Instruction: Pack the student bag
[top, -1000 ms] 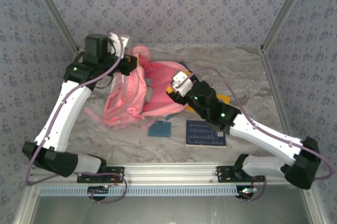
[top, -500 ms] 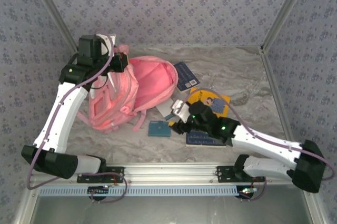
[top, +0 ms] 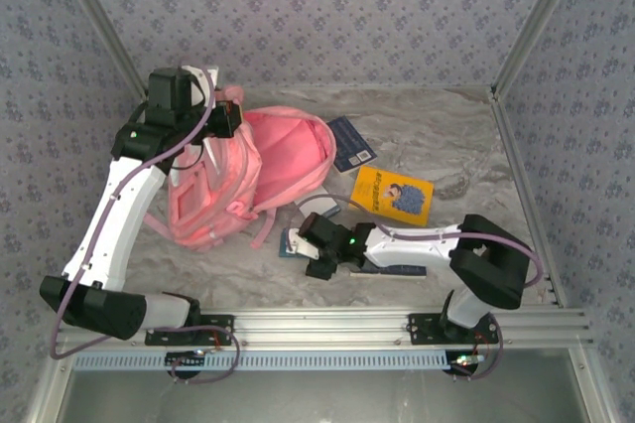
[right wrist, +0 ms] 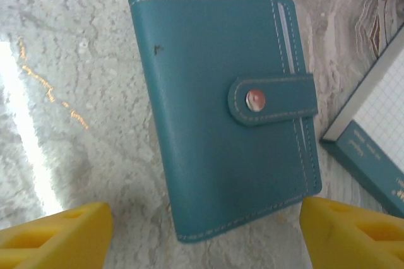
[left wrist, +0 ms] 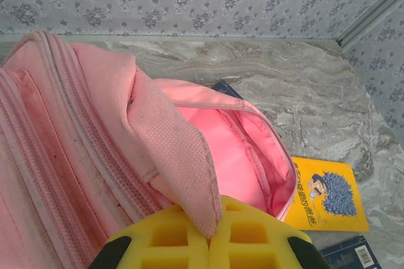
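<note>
**Top external view.** The student bag (top: 248,170) lies on the left rear part of the table (top: 446,135). It is a large, soft, pink fabric pack. Its mouth gapes toward the right and shows a brighter pink lining; the paler zipped front panels and straps slump to the left and near side. The left gripper (top: 230,110) sits at the bag's upper rim, jaws pressed together on the fabric. The right gripper (top: 306,247) is low over a teal wallet (top: 291,242), just beside the bag's near edge. A dark blue book (top: 349,143) lies against the bag's far right side. A yellow book (top: 392,195) lies well apart to the right. A navy notebook (top: 402,268) is partly covered by the right arm.

**Left wrist view.** The yellow fingers (left wrist: 170,240) are closed, with a flap of woven pink fabric from the student bag (left wrist: 95,143) pinched between them. Parallel zip lines run along the left. The main compartment stands open, with smooth bright pink lining. Beyond its rim lie the yellow book (left wrist: 322,196) and a corner of the dark blue book (left wrist: 226,87).

**Right wrist view.** The right gripper (right wrist: 202,236) is spread wide, one yellow fingertip (right wrist: 57,231) on each side of the teal wallet (right wrist: 221,111). No contact with the wallet can be seen. The wallet lies flat, its snap tab fastened. A white gridded notebook (right wrist: 372,155) with a teal edge strip lies just beside it.
</note>
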`<state>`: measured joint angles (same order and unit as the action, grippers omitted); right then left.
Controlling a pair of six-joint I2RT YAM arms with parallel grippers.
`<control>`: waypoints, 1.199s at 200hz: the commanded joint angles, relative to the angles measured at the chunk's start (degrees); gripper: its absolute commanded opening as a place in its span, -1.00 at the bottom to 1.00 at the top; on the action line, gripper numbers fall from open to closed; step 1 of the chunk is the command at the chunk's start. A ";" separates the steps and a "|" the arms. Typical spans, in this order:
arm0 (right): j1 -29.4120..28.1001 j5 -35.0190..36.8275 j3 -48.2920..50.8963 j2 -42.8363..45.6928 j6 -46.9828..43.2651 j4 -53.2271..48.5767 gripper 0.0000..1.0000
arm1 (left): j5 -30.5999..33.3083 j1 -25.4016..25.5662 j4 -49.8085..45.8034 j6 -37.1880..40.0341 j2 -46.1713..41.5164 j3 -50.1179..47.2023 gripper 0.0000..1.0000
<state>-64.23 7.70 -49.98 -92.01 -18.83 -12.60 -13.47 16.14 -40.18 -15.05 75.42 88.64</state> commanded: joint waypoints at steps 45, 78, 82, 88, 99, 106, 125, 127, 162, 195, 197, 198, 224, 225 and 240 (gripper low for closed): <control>0.60 0.38 -6.86 -8.96 -3.31 -4.07 0.21 | -1.03 0.65 6.35 1.78 -3.61 1.27 -1.00; -0.08 3.78 -7.39 -11.85 -3.49 -5.48 -0.08 | -1.16 1.13 6.46 2.12 -3.36 1.41 -1.00; -0.17 4.17 -7.44 -12.07 -3.51 -5.60 -0.11 | -1.20 1.16 6.44 2.13 -3.35 1.45 -1.00; -0.35 5.00 -7.37 -12.50 -3.66 -5.73 -0.17 | -1.27 1.21 6.53 2.22 -3.22 1.52 -1.00; -0.70 6.51 -7.42 -13.08 -3.89 -5.99 -0.30 | -1.25 1.24 6.52 2.17 -3.11 1.54 -1.00; -0.96 6.95 -7.42 -13.28 -4.05 -6.13 -0.40 | -1.45 1.25 6.60 2.22 -3.08 1.54 -1.00; -1.16 7.15 -7.42 -12.52 -3.91 -6.56 -0.63 | -1.61 1.35 6.75 2.29 -2.92 1.52 -1.00; -1.10 7.15 -7.40 -12.30 -3.82 -6.56 -0.66 | -1.70 1.35 6.75 2.30 -2.91 1.49 -1.00; -1.25 5.59 -6.24 -4.67 -2.20 -5.79 -0.93 | -1.82 1.91 6.52 3.36 -2.75 1.56 -1.00; -0.74 3.81 -4.23 6.00 0.27 -5.09 -1.00 | -3.18 3.09 6.23 5.55 -2.50 1.97 -1.00; -0.64 3.81 -4.11 6.70 0.46 -5.07 -1.00 | -3.45 3.17 6.20 6.02 -2.56 1.97 -1.00; -0.59 3.81 -4.10 7.03 0.63 -5.07 -1.00 | -3.56 3.23 6.18 6.14 -2.56 1.97 -1.00; 1.03 2.21 -2.48 16.28 4.66 -4.39 -1.00 | -7.25 4.14 6.02 9.12 -2.67 1.80 -1.00; 1.12 2.13 -2.35 16.88 4.93 -4.33 -1.00 | -7.35 4.19 6.05 9.23 -2.66 1.80 -1.00; 2.57 1.03 -0.97 23.43 8.14 -3.11 -1.00 | -9.18 4.74 5.58 10.39 -2.50 2.42 -1.00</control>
<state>-63.59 10.92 -52.86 -76.75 -17.02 -17.21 -16.47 19.64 -41.06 -8.99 75.20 88.38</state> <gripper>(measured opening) 0.063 0.038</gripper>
